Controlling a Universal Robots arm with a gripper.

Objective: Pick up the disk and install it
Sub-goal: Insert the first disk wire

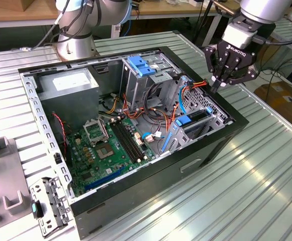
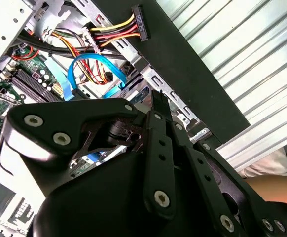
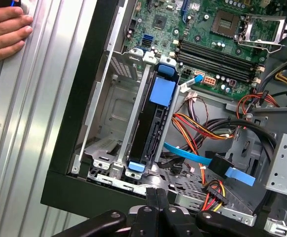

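Gripper [image 3: 156, 198] up close in both wrist views, jaws clenched together w/ nothing between them, hovering over case [image 3: 87, 98] rim. Disk [image 3: 155, 123] sits just below & ahead of jaws, standing on edge in drive bay [image 3: 109, 113], blue rails round it, not touching jaws. Cables [image 3: 197, 126] lie beside it. Hand [image 3: 5, 29] rests on table [image 3: 45, 98], well apart from jaws.

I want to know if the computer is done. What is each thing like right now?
computer case: open, lying on its side
disk: standing in its slot inside the case
gripper: fingers shut, holding nothing, above the case
power plug: loose, plugged into nothing
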